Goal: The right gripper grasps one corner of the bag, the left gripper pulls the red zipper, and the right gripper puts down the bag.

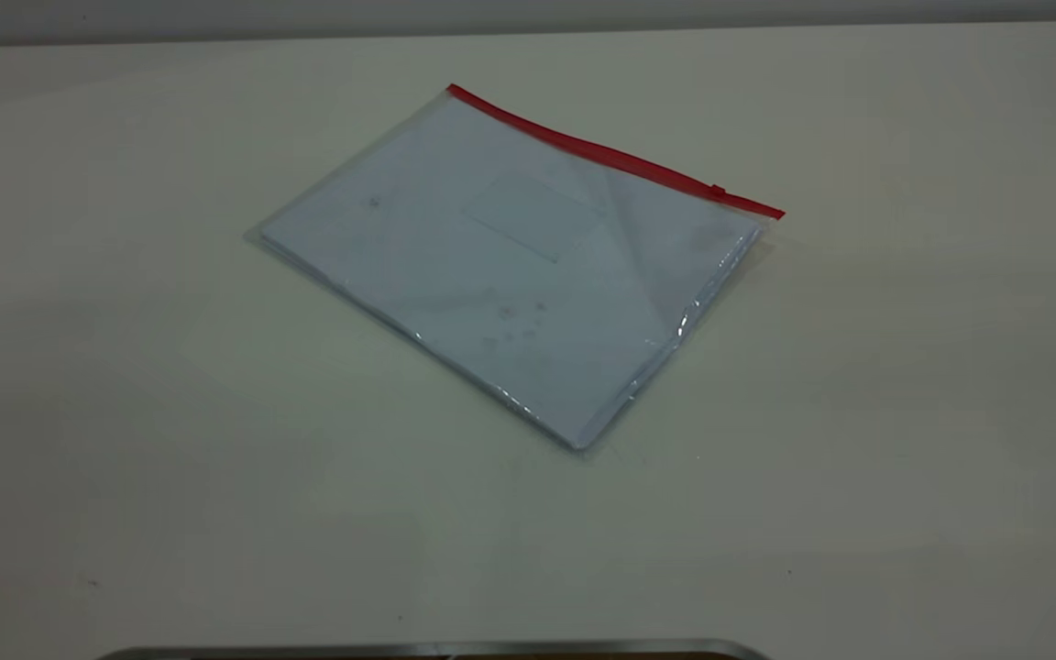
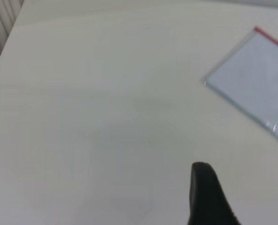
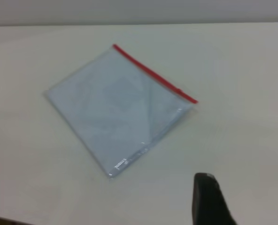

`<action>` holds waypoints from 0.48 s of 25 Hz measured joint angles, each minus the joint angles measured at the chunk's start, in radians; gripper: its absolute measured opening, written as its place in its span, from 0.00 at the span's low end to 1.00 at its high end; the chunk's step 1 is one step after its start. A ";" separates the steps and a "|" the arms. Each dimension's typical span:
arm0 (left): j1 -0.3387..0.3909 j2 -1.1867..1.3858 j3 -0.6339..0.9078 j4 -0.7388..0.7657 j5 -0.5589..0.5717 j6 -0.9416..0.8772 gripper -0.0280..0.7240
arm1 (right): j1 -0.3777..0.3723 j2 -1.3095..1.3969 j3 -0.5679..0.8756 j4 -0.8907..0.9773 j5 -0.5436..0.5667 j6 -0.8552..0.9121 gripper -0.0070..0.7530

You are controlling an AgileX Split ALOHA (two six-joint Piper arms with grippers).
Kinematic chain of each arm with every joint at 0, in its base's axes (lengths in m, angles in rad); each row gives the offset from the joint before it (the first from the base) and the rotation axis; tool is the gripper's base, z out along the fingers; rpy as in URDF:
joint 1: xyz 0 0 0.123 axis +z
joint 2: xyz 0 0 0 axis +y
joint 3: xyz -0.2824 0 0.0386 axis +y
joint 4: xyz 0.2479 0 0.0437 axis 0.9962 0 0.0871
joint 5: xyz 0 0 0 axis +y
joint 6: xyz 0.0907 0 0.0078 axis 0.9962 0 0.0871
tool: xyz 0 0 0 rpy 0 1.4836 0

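Left gripper [image 2: 244, 197] out of exterior shot; only seen in its own wrist cam as one black fingertip [image 2: 205, 192] plus a sliver of the other at frame edge, wide gap between them, nothing held, hovering over bare table [image 2: 106, 117], well apart from the bag's near corner. Centre of table [image 1: 125, 412]: the bag [image 1: 510, 266] lying flat, rotated diagonally, clear plastic with white paper showing through, faint rectangular label window [image 1: 533, 217] on top face. Plastic slightly creased and glinting along the right-hand short edge. Red zipper [image 1: 610, 154] running along the far long edge, from far-left corner down to the right corner; small red slider tab [image 1: 718, 192] sitting close to the right end of the strip. Can't tell from these views whether the zip is closed or parted. Nothing touching the bag. Dark metallic edge [image 1: 436, 650] visible at the very bottom of exterior shot. Right gripper [image 3: 244, 199] likewise absent from exterior view; in its wrist cam one black fingertip [image 3: 209, 199] and an edge of the second, spread wide, holding nothing, above bare table, near the bag [image 3: 115, 105] but clear of it; red zipper [image 3: 153, 72] and slider [image 3: 179, 91] on the bag's far edge in that view.
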 joint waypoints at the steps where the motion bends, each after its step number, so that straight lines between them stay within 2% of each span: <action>1: 0.000 0.059 -0.017 -0.005 -0.035 -0.001 0.64 | 0.000 0.053 0.000 0.017 -0.041 -0.033 0.60; 6: 0.000 0.383 -0.080 -0.092 -0.271 0.092 0.68 | 0.000 0.391 0.000 0.134 -0.284 -0.226 0.73; 9: 0.000 0.585 -0.105 -0.178 -0.395 0.217 0.72 | 0.000 0.594 0.000 0.272 -0.407 -0.414 0.75; 12: 0.000 0.790 -0.145 -0.283 -0.477 0.342 0.73 | 0.000 0.806 -0.010 0.441 -0.460 -0.623 0.75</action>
